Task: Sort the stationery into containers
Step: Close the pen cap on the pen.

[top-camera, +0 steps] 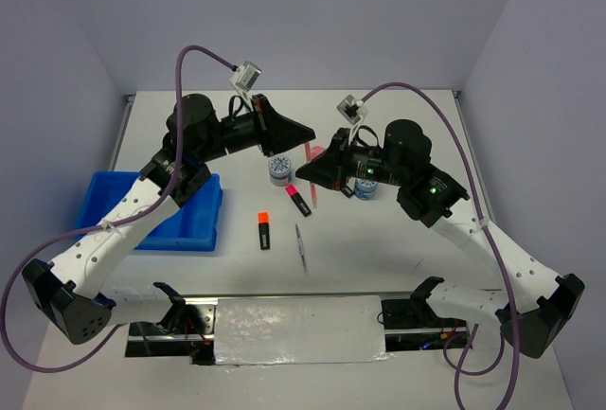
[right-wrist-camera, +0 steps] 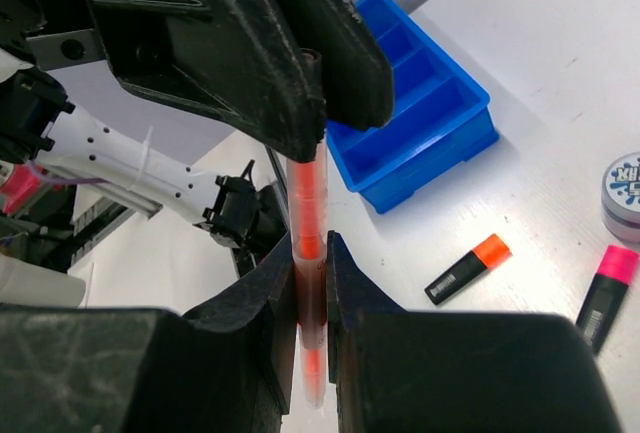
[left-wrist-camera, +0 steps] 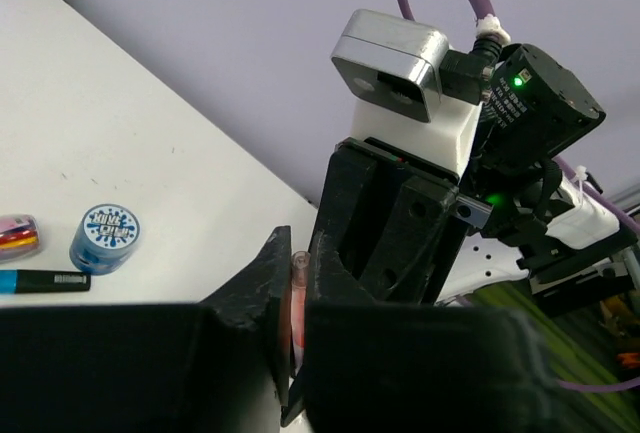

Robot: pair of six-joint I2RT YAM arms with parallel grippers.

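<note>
A thin pink pen (top-camera: 309,151) hangs upright above the table between both grippers. My left gripper (top-camera: 305,133) is shut on its upper end; in the left wrist view the pen (left-wrist-camera: 297,298) sits pinched between the jaws (left-wrist-camera: 296,263). My right gripper (top-camera: 317,166) is shut on its lower part (right-wrist-camera: 310,203), fingertips (right-wrist-camera: 311,273) tight against it. On the table lie a pink-capped highlighter (top-camera: 298,199), an orange-capped highlighter (top-camera: 264,230), a grey pen (top-camera: 301,246) and a blue-white tub (top-camera: 279,169). The blue tray (top-camera: 180,240) stands at the left, under the left arm.
A second tub (top-camera: 365,186) is partly hidden behind the right gripper. The left wrist view shows a tub (left-wrist-camera: 105,236), a blue-capped highlighter (left-wrist-camera: 40,281) and a pink capsule case (left-wrist-camera: 18,235) at its left edge. The two arms meet over the table's middle.
</note>
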